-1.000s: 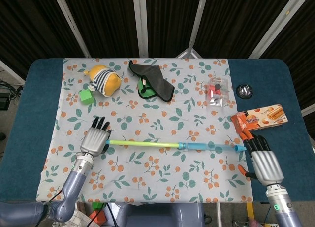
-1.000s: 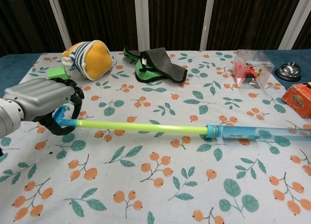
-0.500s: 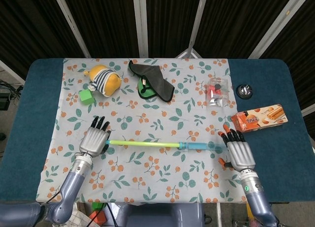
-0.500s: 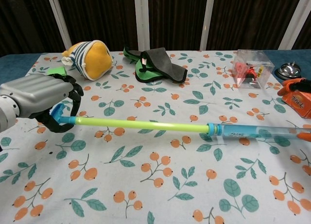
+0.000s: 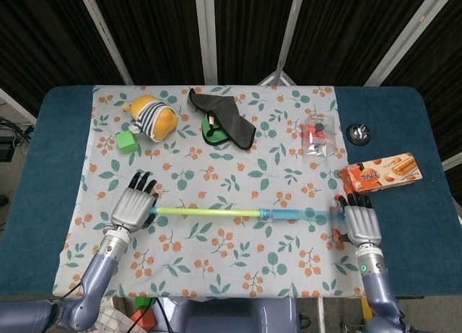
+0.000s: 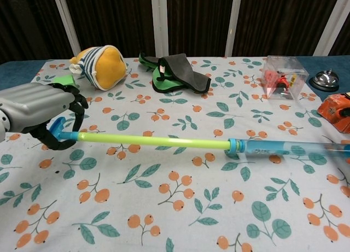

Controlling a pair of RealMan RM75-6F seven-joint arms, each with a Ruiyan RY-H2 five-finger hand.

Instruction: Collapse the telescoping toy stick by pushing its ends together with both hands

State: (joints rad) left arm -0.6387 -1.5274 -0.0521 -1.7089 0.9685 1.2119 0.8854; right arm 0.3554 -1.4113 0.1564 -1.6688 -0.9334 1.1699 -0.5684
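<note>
The stick (image 5: pixel 245 213) lies lengthwise across the middle of the floral cloth (image 5: pixel 216 275), and each hand is at one end, which is how you'd set up for a squeeze along its length. The left hand (image 5: pixel 133 206) has its dark fingers (image 6: pixel 76 101) curled over the small blue cap at the green tip, thumb hooked below, so that end looks braced. The right hand (image 5: pixel 359 222) sits at the blue handle's end; whether it grips or only presses there, I cannot tell. The stick looks mostly extended: a thin yellow-green rod running into a wider clear blue tube through a blue collar (image 6: pixel 233 145). Collapsing seems barely begun, by my reading.
</note>
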